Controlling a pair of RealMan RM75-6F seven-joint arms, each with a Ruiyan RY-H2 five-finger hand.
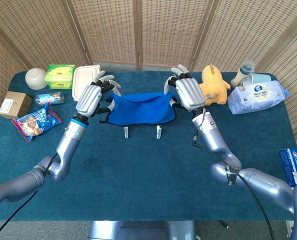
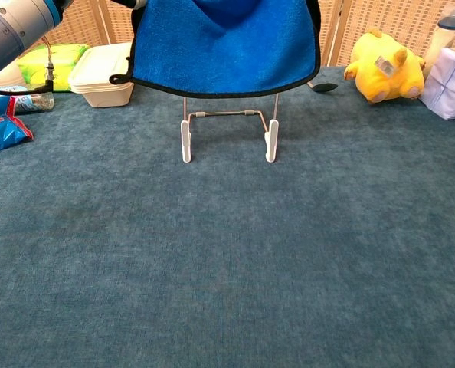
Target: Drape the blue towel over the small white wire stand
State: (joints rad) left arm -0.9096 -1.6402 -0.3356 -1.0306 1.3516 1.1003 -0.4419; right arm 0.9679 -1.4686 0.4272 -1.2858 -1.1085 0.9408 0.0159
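While both hands grip it, the blue towel (image 1: 141, 108) hangs spread over the white wire stand (image 2: 227, 130) mid-bench. Left hand (image 1: 91, 98) pinches the towel's left edge; right hand (image 1: 187, 93) holds the right edge. Lower hem covers the stand's uprights' tops.

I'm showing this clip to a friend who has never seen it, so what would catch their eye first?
Most likely the blue towel, held spread at mid-table between the left hand and right hand, each gripping one end. In the chest view it hangs over the small white wire stand, hiding the top. Next, the yellow plush toy stands out at the far right, beside the white tissue pack.
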